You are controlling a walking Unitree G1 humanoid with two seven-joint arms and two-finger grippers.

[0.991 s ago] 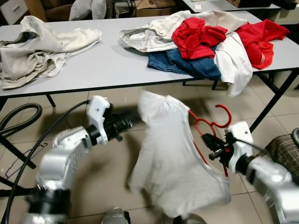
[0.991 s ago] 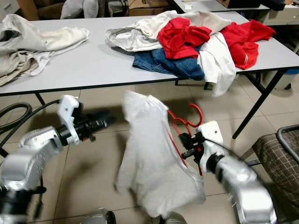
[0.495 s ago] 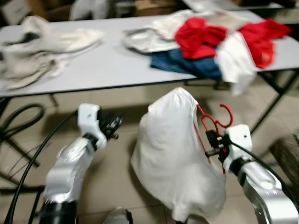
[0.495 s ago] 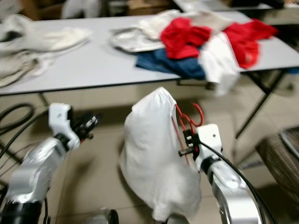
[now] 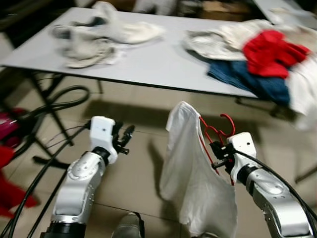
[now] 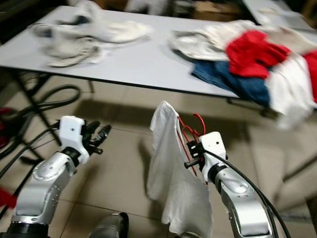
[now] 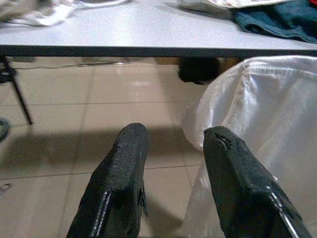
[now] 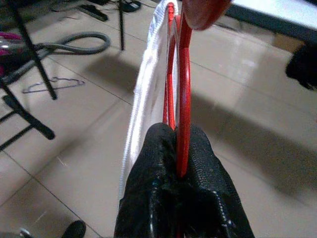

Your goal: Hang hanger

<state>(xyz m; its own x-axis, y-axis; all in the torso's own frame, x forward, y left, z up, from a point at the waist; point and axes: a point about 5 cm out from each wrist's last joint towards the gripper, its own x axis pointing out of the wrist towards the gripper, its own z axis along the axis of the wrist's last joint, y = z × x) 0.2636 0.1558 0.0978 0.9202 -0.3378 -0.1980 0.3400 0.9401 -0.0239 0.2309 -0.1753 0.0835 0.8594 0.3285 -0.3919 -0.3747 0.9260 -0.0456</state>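
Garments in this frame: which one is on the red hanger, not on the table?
The white shirt, draped over the red hanger pinched by the right gripper. Most other clothes lie on the grey table.

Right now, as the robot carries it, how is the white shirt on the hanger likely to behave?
The shirt is probably floppy and light: it hangs in loose folds from the red hanger. It will likely sway. The right gripper clamps only the hanger, so the shirt might slide off.

Head cameras look down past both arms at the table (image 5: 148,64); wrist cameras sight closely along their fingers.
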